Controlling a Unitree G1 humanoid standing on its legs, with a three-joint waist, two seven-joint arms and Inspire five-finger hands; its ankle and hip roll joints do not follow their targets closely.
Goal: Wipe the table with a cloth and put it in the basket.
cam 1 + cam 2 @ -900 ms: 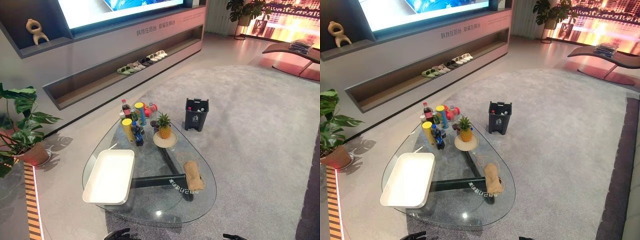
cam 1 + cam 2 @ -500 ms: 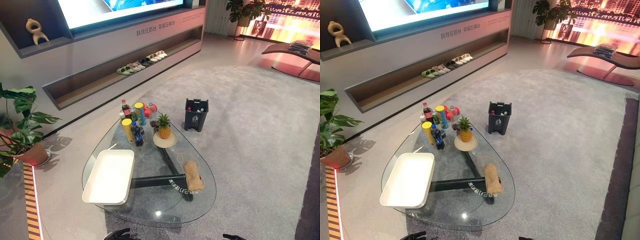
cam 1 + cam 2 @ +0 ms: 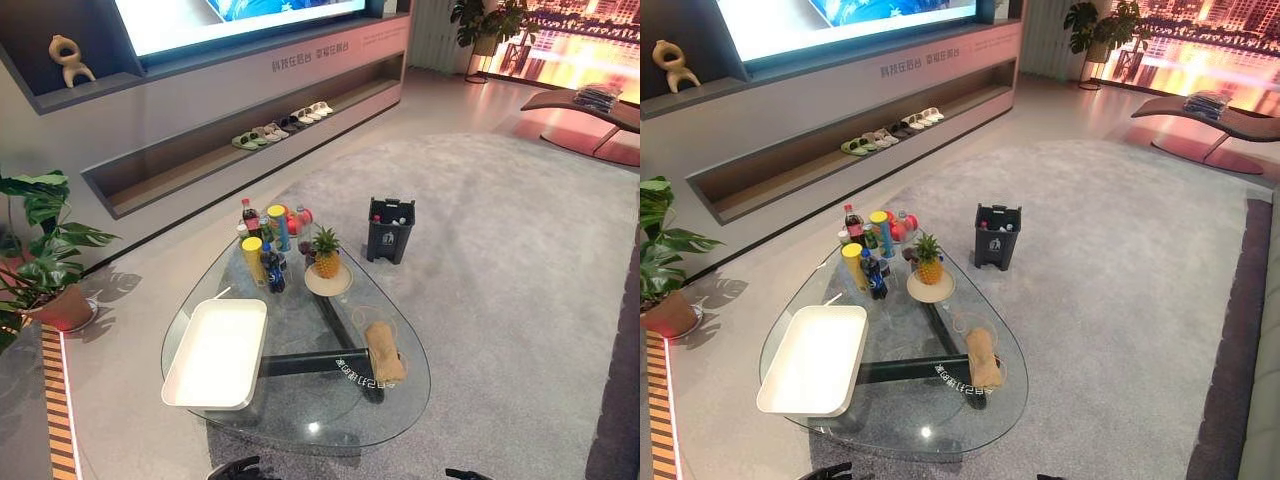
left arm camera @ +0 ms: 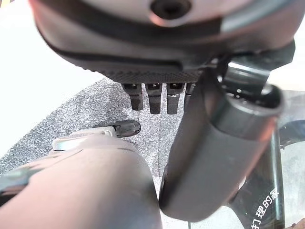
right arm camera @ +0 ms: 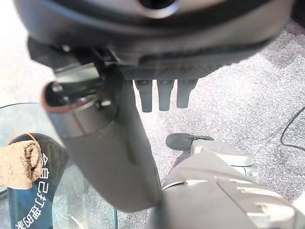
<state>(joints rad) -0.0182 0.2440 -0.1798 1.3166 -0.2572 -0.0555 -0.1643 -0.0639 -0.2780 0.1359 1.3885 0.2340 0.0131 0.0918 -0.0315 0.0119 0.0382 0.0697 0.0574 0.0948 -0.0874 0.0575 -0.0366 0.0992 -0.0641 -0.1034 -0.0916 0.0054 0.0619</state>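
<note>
A tan cloth [image 3: 384,352] lies rolled up on the right side of the glass table [image 3: 300,412], and it also shows past my right thumb as the cloth [image 5: 19,164]. A dark bin [image 3: 391,229] stands on the carpet beyond the table. A white tray [image 3: 215,352] rests on the table's left half. My left hand [image 3: 238,468] and right hand [image 3: 468,473] hang low at the table's near edge, well short of the cloth. Both are open and hold nothing: the left fingers [image 4: 155,98] and right fingers [image 5: 164,95] hang straight.
Several bottles and cans [image 3: 265,245] crowd the table's far end, next to a pineapple [image 3: 325,252] on a plate. A potted plant [image 3: 40,250] stands at the left. A low wall shelf with slippers [image 3: 280,128] runs behind. Grey carpet lies under and right of the table.
The whole picture has shifted slightly, so the camera has moved. The cloth, the tray and both hands stand as before.
</note>
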